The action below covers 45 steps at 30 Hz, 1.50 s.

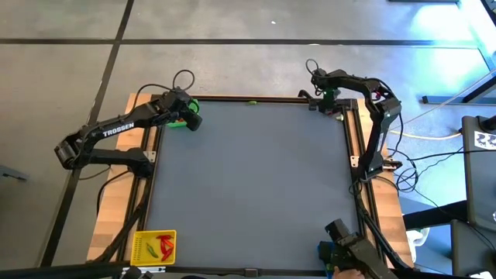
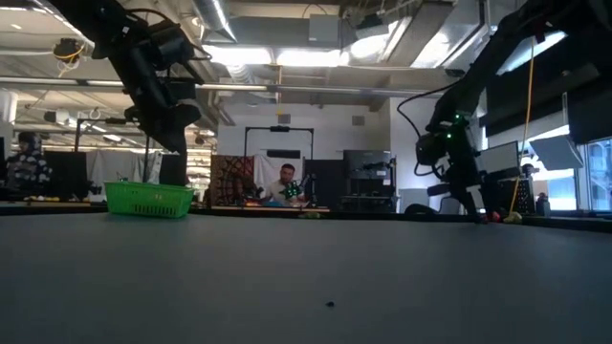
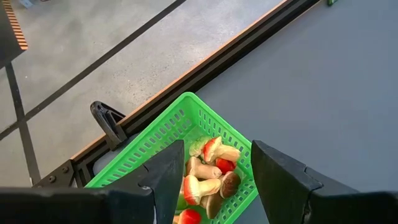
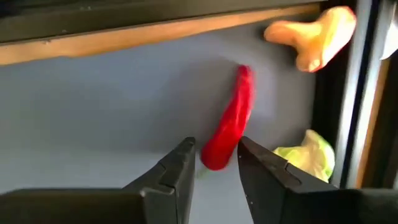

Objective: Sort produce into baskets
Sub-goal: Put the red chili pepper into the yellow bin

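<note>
My right claw is down at the far right corner of the desk, with its two fingers set narrowly on either side of the lower end of a red chili pepper. From my seat I cannot say for sure that the pads are pressing on the pepper; it looks pinched, but the edges blur. The pepper lies flat on the grey surface, slanting away from the claw. Beyond it, near the wooden edge strip, sits a pale orange piece, and close beside the claw by the dark rail is a light green leafy piece.

My left claw hangs over the green basket at the far left corner of the desk, fingers partly open and holding nothing. Inside that basket I see a heap of produce: mushrooms with red and brown caps and a pale green piece.

From above, the yellow basket rests at the near left corner with red peppers and something thin and green in it. The blue basket is at the near right edge, mostly hidden under dark hardware.

A person sits in the room beyond the desk.
</note>
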Available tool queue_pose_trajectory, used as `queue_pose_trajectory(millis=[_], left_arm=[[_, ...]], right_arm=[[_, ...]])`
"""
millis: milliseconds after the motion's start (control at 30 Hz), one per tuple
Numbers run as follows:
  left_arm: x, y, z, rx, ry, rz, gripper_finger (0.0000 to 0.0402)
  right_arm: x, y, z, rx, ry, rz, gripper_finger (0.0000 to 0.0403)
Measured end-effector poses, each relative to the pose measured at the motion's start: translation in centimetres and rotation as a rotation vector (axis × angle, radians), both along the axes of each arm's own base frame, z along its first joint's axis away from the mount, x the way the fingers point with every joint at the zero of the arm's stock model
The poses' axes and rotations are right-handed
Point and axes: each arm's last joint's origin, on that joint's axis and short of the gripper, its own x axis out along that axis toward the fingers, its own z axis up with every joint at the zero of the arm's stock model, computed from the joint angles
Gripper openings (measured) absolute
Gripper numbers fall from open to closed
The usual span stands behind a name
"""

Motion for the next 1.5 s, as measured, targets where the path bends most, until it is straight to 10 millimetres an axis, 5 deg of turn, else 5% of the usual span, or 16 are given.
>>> queue_pose_trajectory(millis=[333, 667, 1000, 1200, 1500], left_arm=[[0.0, 0.0, 0.0, 0.000, 0.004, -0.003, 0.0182], [0.0, 0.0, 0.0, 0.003, 0.008, -0.009, 0.0182], [0.0, 0.0, 0.0, 0.007, 0.016, -0.018, 0.0182], [0.8, -0.5, 0.1, -0.033, -0.056, -0.111, 0.0182], [3.7, -1.8, 1.6, -0.082, -0.390, -0.338, 0.0182]], right_arm=[[0.1, 0.0, -0.1, 0.022, -0.036, -0.014, 0.0113], [0.0, 0.0, 0.0, 0.027, -0.022, 0.073, 0.0011], [0.1, 0.4, 3.9, -0.047, -0.111, 0.181, 0.0029], [2.5, 2.0, 8.0, -0.158, -0.263, 0.408, 0.0029], [10.1, 7.6, 10.8, -0.261, -0.522, 0.981, 0.0030]])
